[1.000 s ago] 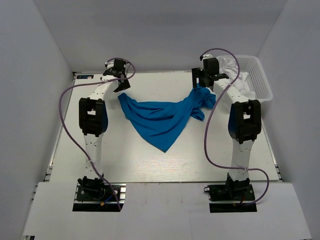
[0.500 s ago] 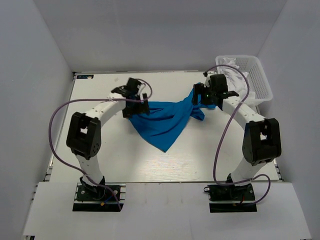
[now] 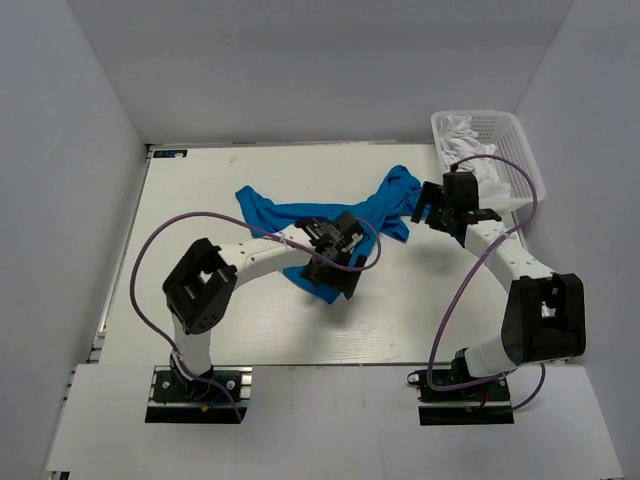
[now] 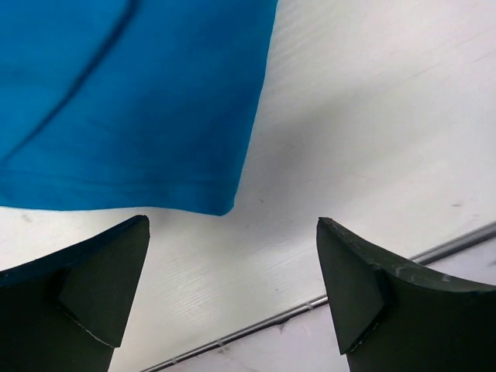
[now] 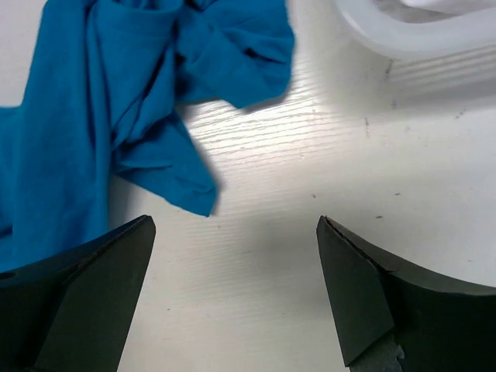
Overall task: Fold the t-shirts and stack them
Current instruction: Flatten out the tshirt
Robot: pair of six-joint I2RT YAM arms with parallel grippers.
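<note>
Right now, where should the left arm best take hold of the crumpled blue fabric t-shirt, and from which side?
Probably the pointed hem corner of the crumpled blue fabric t-shirt: it lies flat on the white table. Come down from above, the open left fingers straddling it.

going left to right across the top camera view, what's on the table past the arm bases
blue t-shirt → right gripper → white basket
</note>
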